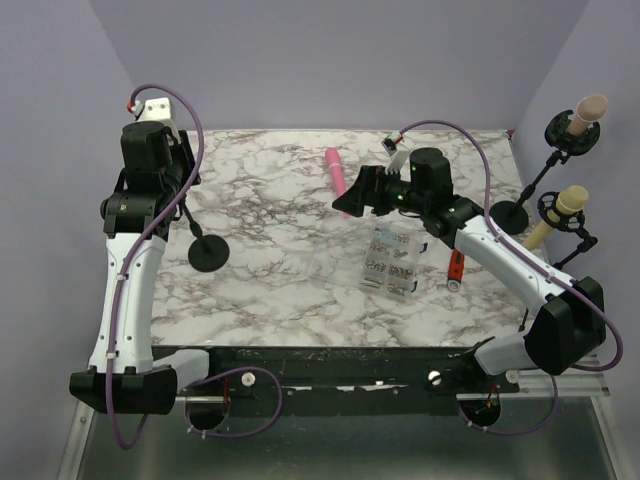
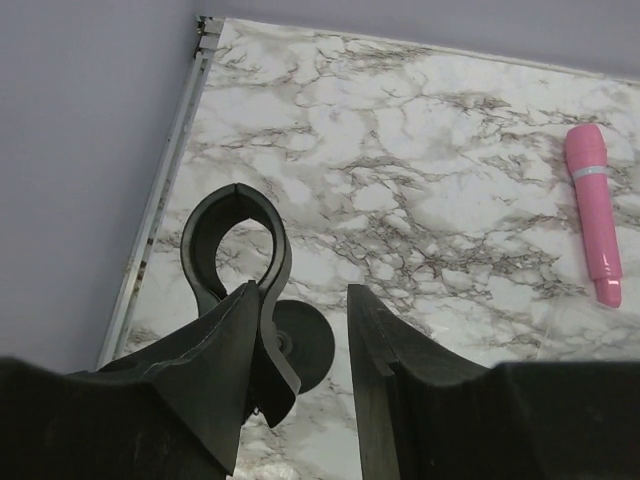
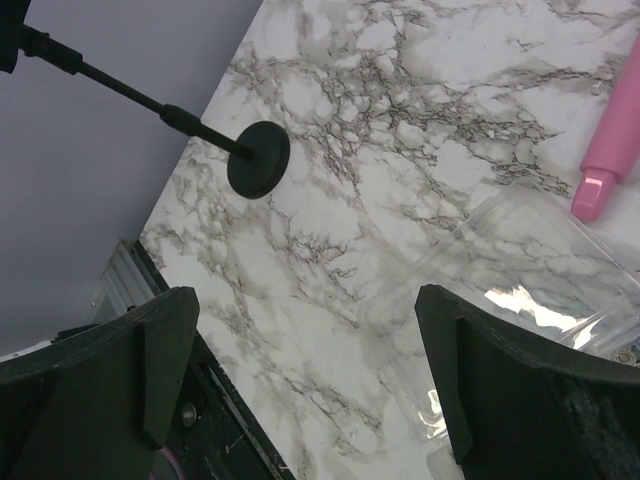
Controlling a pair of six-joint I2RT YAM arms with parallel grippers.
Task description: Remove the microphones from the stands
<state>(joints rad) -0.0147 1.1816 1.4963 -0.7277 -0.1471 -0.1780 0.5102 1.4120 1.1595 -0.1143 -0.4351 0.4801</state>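
The pink microphone [image 1: 337, 172] [image 2: 592, 210] [image 3: 612, 150] lies flat on the marble table, away from the stand. The black stand has its round base [image 1: 208, 252] [image 3: 258, 159] on the table at the left, and its clip [image 2: 235, 240] is empty. My left gripper [image 1: 176, 188] [image 2: 302, 300] is at the top of the stand. Its jaws are narrow but parted; the clip's tail rests against the left finger [image 2: 215, 370], and bare table shows before the right one. My right gripper [image 1: 346, 198] [image 3: 305, 300] hangs wide open by the microphone's near end, holding nothing.
A clear plastic box of small parts [image 1: 392, 262] [image 3: 520, 260] lies under the right arm, with a red-and-white tool [image 1: 455, 268] beside it. Two more microphones [image 1: 585, 115] [image 1: 565, 205] on stands are at the far right edge.
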